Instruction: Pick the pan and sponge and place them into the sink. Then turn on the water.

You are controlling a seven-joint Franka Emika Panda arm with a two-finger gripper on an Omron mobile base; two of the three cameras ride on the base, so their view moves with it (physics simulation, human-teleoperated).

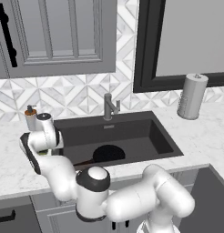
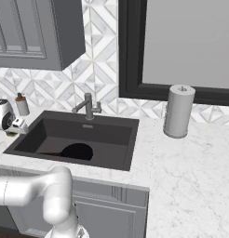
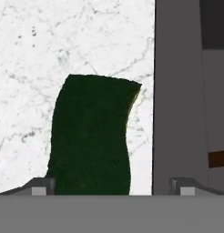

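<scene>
Pincer (image 3: pixel 112 185): we're seeing it spread wide, holding nothing, hanging just above the table left of the sink; in the hand view both fingertips (image 3: pixel 39 185) are sitting at the bottom edge with the sponge between them.
Sponge (image 3: pixel 91 136): we're reading it as lying green face up on the white marble table (image 3: pixel 50 41), just beside the sink's left rim; a thin yellow edge is showing on one side.
Pan (image 1: pixel 108 153): we're seeing it lying flat in the sink, toward the front, handle (image 1: pixel 82 162) pointing left.
Sink (image 1: pixel 132 132): we're seeing a dark grey basin set in the table.
Faucet (image 1: pixel 109 107): we're seeing it standing behind the sink's back rim; no water is running.
Soap dispenser (image 1: pixel 31 117): it's standing at the back left, near the wrist.
Paper towel roll (image 1: pixel 192 96): it's standing upright on the table right of the sink.
</scene>
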